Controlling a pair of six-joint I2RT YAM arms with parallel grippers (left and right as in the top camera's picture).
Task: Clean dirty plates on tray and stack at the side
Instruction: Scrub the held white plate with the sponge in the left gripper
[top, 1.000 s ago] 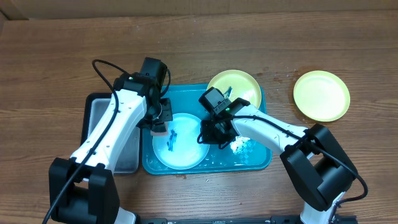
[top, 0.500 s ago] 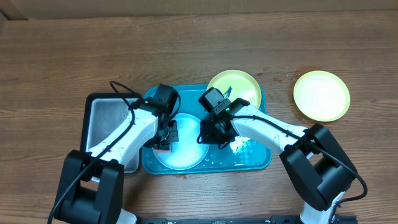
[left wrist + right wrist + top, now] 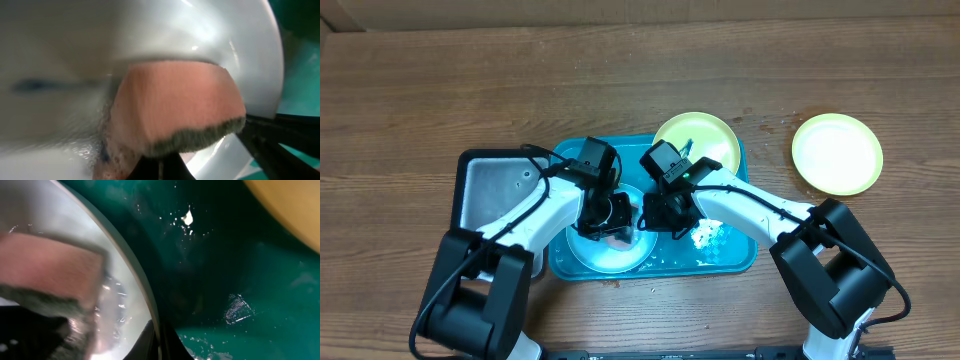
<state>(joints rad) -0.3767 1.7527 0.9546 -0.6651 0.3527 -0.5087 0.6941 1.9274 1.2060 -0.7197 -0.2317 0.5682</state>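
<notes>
Left wrist view super blurry, gripper fingers mostly cut off at bottom edge. Left gripper (image 3: 605,218) clenching pink sponge (image 3: 175,110), pressing it on blue-white plate (image 3: 610,262) sitting in teal tray (image 3: 735,258). Arms hiding part of that plate, blue smear (image 3: 40,86) barely showing. Right gripper (image 3: 653,215) pinching its right rim. Counting three plates: yellow-green plate (image 3: 705,138) overlapping tray's far right corner, second yellow-green plate (image 3: 837,152) lying on desk (image 3: 420,90). Grey tray (image 3: 490,190) sitting just left of teal one.
</notes>
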